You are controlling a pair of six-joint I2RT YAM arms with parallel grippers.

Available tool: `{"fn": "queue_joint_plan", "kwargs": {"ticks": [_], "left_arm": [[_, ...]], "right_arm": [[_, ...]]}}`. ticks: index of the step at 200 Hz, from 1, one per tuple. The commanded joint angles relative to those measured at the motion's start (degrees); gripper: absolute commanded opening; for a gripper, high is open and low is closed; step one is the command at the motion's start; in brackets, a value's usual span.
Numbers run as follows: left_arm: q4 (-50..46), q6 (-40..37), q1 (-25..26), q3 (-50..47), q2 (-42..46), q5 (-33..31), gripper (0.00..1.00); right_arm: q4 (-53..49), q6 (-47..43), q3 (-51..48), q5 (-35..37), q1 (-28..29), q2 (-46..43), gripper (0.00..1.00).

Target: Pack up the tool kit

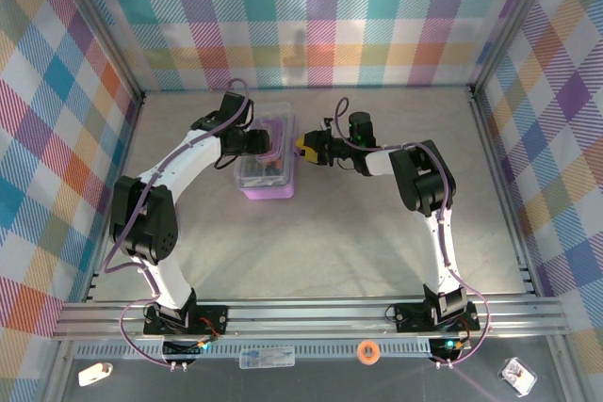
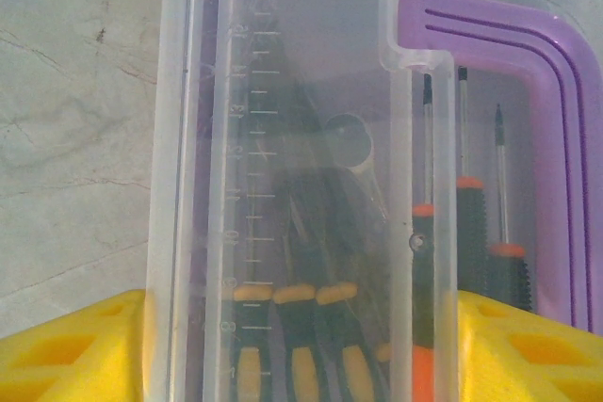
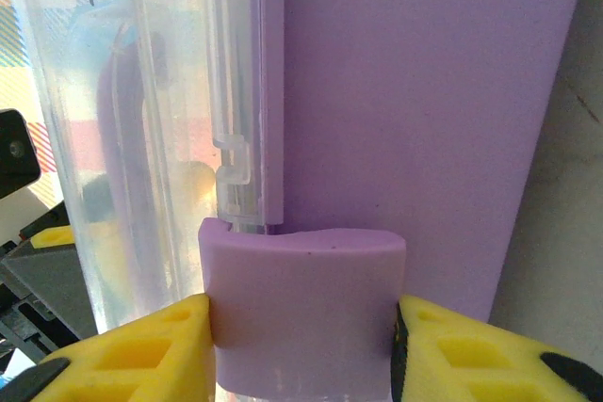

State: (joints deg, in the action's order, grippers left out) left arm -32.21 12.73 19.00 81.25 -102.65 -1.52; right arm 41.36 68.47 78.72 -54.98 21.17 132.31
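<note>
1. The tool kit case (image 1: pixel 267 179) sits on the worktop (image 1: pixel 330 251), a little left of centre and toward the far side. It lies between my two claws.
2. Its clear lid (image 2: pixel 301 91) lies down over the lilac base. On the left wrist camera I can see screwdrivers (image 2: pixel 426 233) through it, lying side by side inside the case. Some have black-and-orange handles and others black-and-yellow.
3. The purple handle (image 2: pixel 528 54) curves along the outer side of the orange-handled ones.
4. My left claw (image 2: pixel 301 350) comes at the case from its left side. Its yellow fingers (image 2: pixel 75 350) sit flush against either side of a section of the clear lid. I read that as a clamp on the lid, with the jaws set fairly wide.
5. My right claw (image 3: pixel 301 341) is at the case's right side. On its wrist camera, both of its fingers (image 3: pixel 141 360) touch the sides of the lilac latch (image 3: pixel 301 298). The jaws are partly closed and the latch fills the space between them.
6. The latch sits just below the seam where the clear lid meets the lilac wall of the case. I cannot tell whether it is snapped home.
</note>
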Motion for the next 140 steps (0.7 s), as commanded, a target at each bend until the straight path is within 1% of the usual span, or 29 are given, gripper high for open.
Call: {"fn": "queue_joint_plan", "kwargs": {"ticks": [1,41,74,140], "left_arm": [[-18.01,1.77,1.30,-5.91,-7.29,6.38,0.21],[-17.96,1.95,1.39,-6.58,-7.39,6.08,0.21],[-18.01,2.12,1.65,-6.32,-7.98,5.83,0.21],[-17.70,2.21,2.26,-6.02,-9.10,5.73,0.21]], "right_arm": [[0.10,-1.67,0.67,1.48,-1.14,-0.30,0.44],[2.85,-0.27,-0.09,0.60,-1.23,-1.24,0.48],[1.93,-0.70,-0.16,0.75,-1.22,-2.21,0.48],[0.47,-1.98,-1.42,1.62,-1.22,-3.91,0.45]]}}
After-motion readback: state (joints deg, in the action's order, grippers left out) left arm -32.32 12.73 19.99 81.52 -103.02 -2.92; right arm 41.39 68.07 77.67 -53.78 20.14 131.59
